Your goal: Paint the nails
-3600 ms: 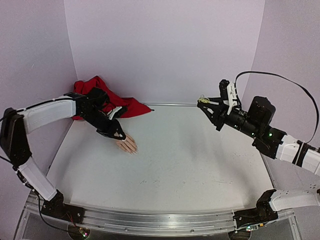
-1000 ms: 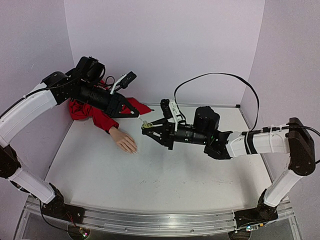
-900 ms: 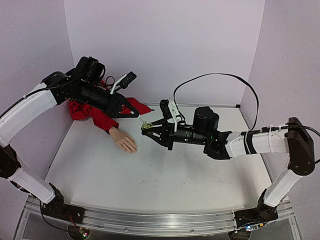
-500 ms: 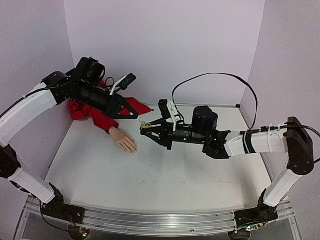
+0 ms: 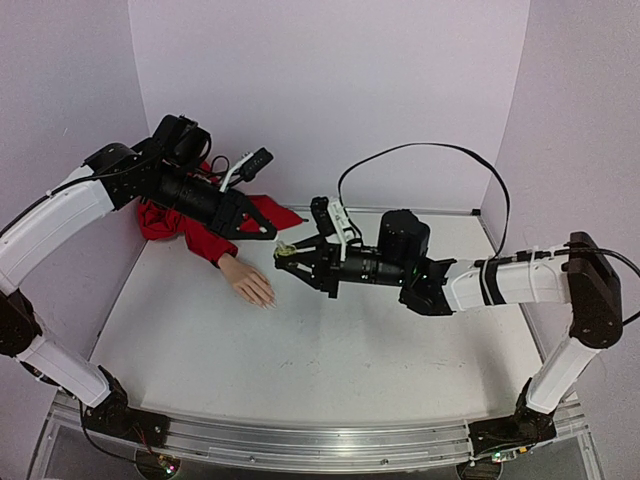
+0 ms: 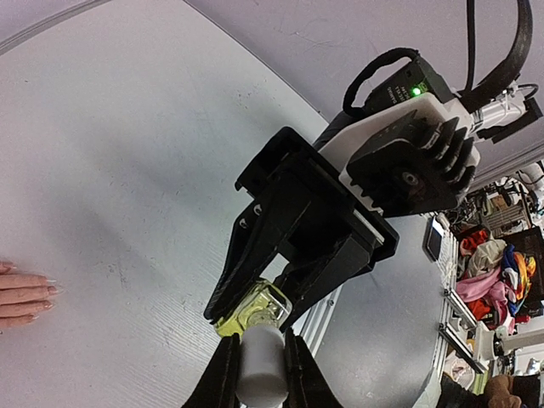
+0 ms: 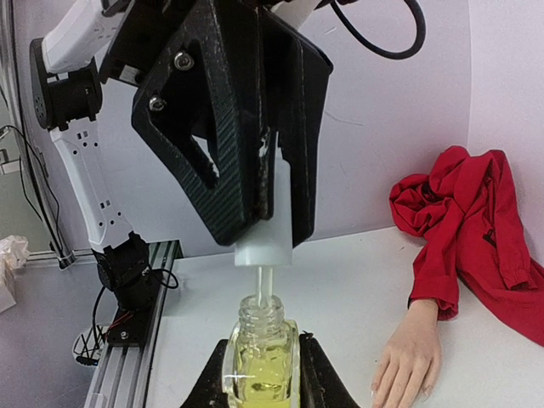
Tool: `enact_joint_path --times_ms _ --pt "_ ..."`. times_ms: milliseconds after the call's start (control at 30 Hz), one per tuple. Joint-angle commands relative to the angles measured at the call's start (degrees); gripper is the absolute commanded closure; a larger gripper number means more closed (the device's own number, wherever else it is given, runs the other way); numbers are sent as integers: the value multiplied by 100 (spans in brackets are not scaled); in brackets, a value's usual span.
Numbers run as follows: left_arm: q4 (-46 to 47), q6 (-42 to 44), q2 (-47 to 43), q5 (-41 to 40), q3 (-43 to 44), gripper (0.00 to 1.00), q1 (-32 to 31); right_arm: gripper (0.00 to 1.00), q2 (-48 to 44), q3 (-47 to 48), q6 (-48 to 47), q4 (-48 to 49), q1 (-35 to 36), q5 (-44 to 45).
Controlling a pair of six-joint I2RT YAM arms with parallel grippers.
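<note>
From above, the mannequin hand (image 5: 251, 285) lies palm down on the white surface (image 5: 350, 350) at the far left. Its fingertips point near and right, and its red sleeve (image 5: 185, 232) is bunched behind it toward the back wall. Just right of it and clear of the surface, the left fingers (image 5: 270, 233) and right fingers (image 5: 287, 252) meet at a small bottle (image 5: 284, 250). The left wrist view shows the left fingers clamped on the white cap (image 6: 260, 367) and the right fingers closed on the glass body beneath. The pale nails (image 6: 53, 291) show at the left edge, well apart from the bottle. In the right wrist view the bottle stands upright, its body well filled with clear yellowish liquid (image 7: 259, 370). The cap is raised off the neck, with its thin stem (image 7: 262, 285) reaching down into it. The nails are probably hard and slick, on a light, stiff hand that lies loose and could slide under a push, so only a soft stroke suits them. The cap is the place to hold the brush. The open glass bottle would spill if tipped.
</note>
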Motion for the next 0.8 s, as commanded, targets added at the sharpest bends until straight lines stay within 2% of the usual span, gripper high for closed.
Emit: enact_joint_path --times_ms 0,367,500,667,767 --pt "-71 45 -8 -108 192 100 -49 100 51 412 -56 425 51 -105" --pt "-510 -28 123 -542 353 100 -49 100 103 520 -149 394 94 604" --pt "-735 -229 235 -864 500 100 -54 100 123 603 -344 350 221 1558" --pt "-897 -593 438 -1481 600 100 -58 100 389 921 -810 430 592 3492" --pt "-906 -743 625 -1619 649 100 -66 100 683 1207 -1090 691 725 4109"
